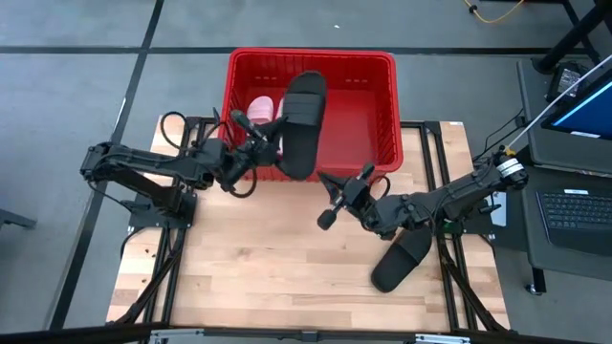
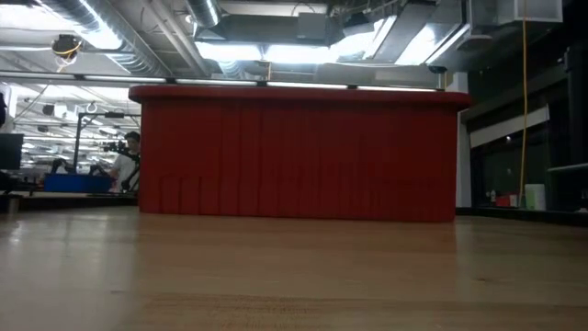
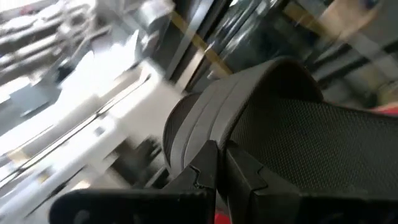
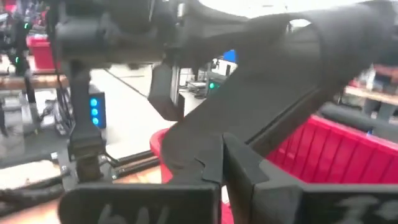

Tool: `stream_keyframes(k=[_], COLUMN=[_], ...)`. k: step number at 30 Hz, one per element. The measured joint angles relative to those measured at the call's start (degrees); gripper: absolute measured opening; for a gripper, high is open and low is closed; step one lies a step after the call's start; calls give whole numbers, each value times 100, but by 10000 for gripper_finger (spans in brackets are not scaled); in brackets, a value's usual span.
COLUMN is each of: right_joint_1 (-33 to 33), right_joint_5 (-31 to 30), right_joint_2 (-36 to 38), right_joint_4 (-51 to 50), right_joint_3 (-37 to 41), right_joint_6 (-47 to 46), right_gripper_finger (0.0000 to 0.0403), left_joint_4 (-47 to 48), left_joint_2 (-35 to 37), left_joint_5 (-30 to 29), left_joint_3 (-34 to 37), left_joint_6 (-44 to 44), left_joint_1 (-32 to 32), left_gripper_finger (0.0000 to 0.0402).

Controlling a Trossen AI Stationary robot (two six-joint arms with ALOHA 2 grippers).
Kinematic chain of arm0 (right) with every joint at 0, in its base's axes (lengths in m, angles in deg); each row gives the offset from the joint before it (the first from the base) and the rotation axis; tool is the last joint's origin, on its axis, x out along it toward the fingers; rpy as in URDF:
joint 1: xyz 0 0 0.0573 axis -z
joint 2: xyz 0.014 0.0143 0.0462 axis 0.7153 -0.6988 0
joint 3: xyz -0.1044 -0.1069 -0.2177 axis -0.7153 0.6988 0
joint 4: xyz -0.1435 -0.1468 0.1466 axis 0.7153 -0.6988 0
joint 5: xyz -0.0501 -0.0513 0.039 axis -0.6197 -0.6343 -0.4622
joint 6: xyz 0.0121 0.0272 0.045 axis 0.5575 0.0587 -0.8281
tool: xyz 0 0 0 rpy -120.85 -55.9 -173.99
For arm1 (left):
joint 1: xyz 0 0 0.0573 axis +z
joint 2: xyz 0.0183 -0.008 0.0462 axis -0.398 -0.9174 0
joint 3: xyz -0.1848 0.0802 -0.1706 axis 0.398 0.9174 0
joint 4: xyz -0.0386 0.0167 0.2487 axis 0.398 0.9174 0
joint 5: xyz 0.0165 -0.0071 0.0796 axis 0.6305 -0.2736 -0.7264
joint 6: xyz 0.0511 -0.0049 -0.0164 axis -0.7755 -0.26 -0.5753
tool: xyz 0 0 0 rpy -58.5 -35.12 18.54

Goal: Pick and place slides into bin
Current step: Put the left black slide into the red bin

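My left gripper (image 1: 271,141) is shut on a black slide (image 1: 302,122) held over the near left part of the red bin (image 1: 382,105). Pale pink slides (image 1: 260,107) lie inside the bin at its left, partly hidden by the black slide. A second black slide (image 1: 400,260) lies flat on the table at the near right, partly under my right arm. My right gripper (image 1: 333,196) is shut and empty above the table, just near of the bin. In the right wrist view its fingers (image 4: 221,165) point toward the held slide (image 4: 280,81). My left gripper pinches the black slide's side edge (image 3: 199,134) between its two fingers, about midway along the slide. The fingers come level from the table's left and lie across the slide. The slide is lifted clear and tilted, over the bin's near rim (image 1: 287,177).
The bin stands at the table's far edge, and the low view shows its near wall (image 2: 294,156). A laptop and screen (image 1: 574,191) stand beyond the table's right edge. Bare wood (image 1: 249,258) lies in the near left part of the table.
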Motion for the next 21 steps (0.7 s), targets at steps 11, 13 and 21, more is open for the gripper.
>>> stream_keyframes(k=[11,13,21], right_joint_1=[157,272,1026], right_joint_5=[381,507,1614], right_joint_2=[0,-2,-2], right_joint_4=[-532,-585,-642], right_joint_3=[0,2,0], right_joint_6=[93,76,105], right_gripper_finger=[4,4,4], left_joint_4=[1232,1118,611], left_joint_2=[-68,-68,-261], left_joint_5=[1621,1771,3002], left_joint_3=[0,0,-1], left_joint_6=[1570,1570,2232], left_joint_1=[1293,1567,2642], left_gripper_finger=[4,4,4])
